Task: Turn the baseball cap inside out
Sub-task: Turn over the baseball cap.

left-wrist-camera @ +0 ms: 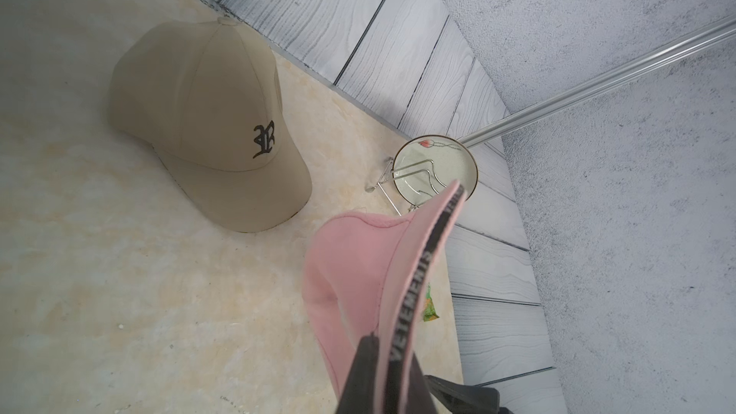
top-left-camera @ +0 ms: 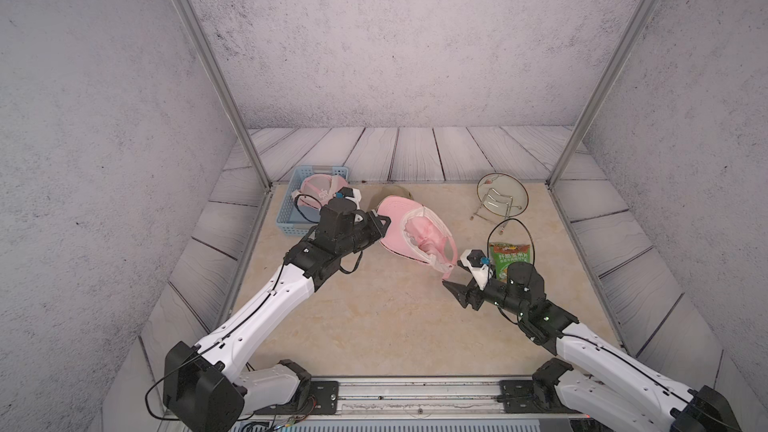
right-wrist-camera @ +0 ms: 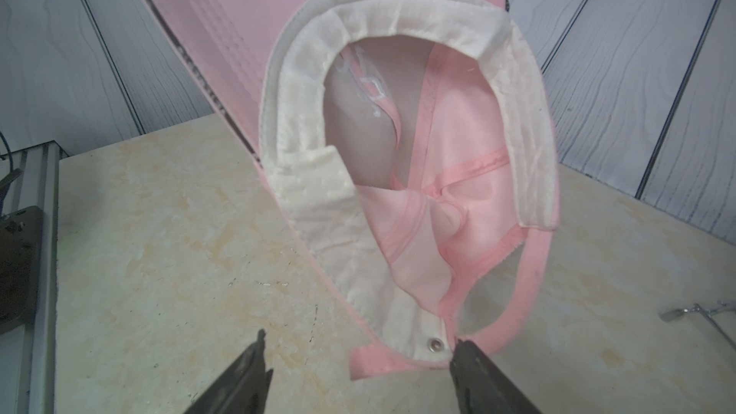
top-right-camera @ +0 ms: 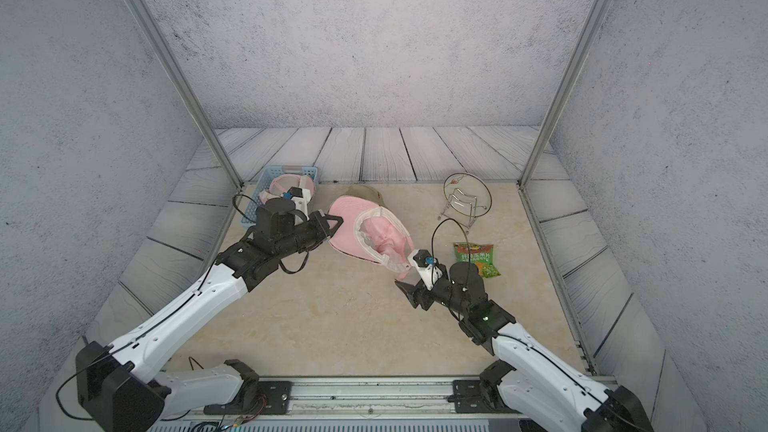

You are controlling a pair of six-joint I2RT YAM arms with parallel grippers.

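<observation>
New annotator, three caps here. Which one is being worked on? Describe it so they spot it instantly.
Above the table, look between the two pincers. The pink cap pinched by its brim in the left pincer, white sweatband showing, is it; another pink cap sits inside the basket, the tan cap lies untouched.

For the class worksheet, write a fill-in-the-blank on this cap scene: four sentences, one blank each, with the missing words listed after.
The left gripper is shut on the pink cap's ____.
The right gripper, beside that cap's rear strap, is ____.
The beige cap bears the embroidered letter ____.
A second pink cap lies in the blue ____.
Missing words: brim; open; R; basket.
</observation>
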